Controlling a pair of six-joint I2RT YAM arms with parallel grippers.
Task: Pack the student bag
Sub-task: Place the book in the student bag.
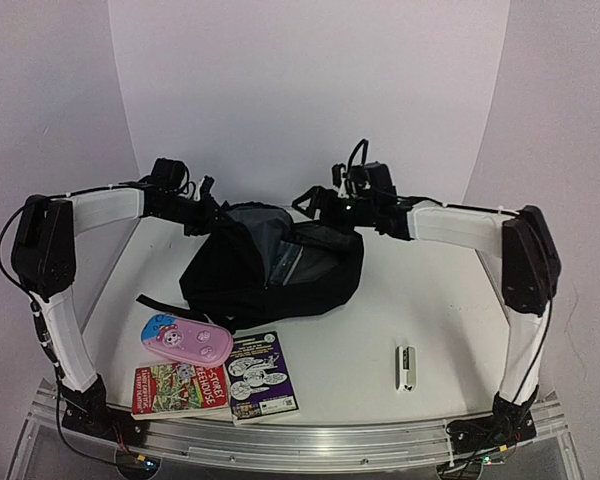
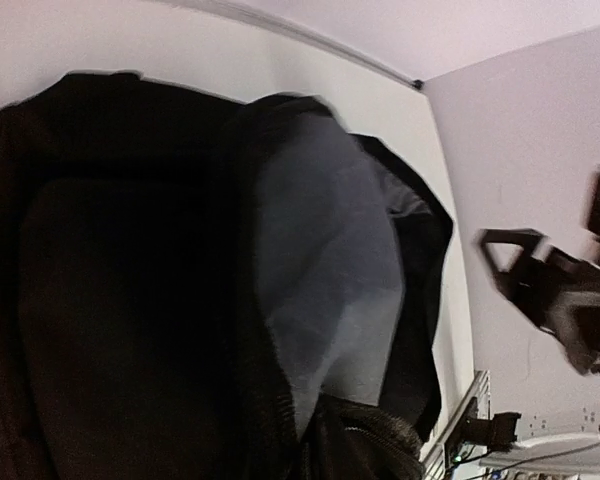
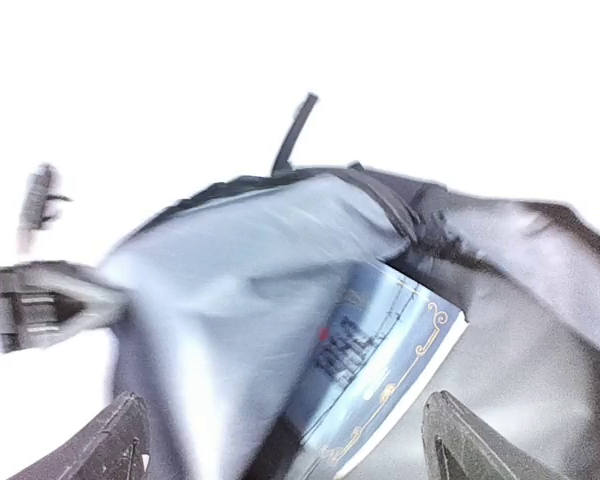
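The student bag (image 1: pixel 270 265) is a black backpack lying mid-table, its mouth open and its grey lining showing. A pale blue book (image 1: pixel 305 265) lies inside it and also shows in the right wrist view (image 3: pixel 380 370). My left gripper (image 1: pixel 212 215) is at the bag's far left rim. Its fingers are hidden in black fabric, and the bag's rim (image 2: pixel 325 420) bunches right where they meet, so it looks shut on the bag. My right gripper (image 1: pixel 318 200) is open and empty, hovering over the bag's mouth (image 3: pixel 295 450), with one fingertip (image 3: pixel 120 440) at each side.
A pink pencil case (image 1: pixel 185 340), a red book (image 1: pixel 180 388) and a purple book (image 1: pixel 262 378) lie near the front left edge. A small white and black stapler-like object (image 1: pixel 406 365) lies at the front right. A bag strap (image 1: pixel 158 300) trails left.
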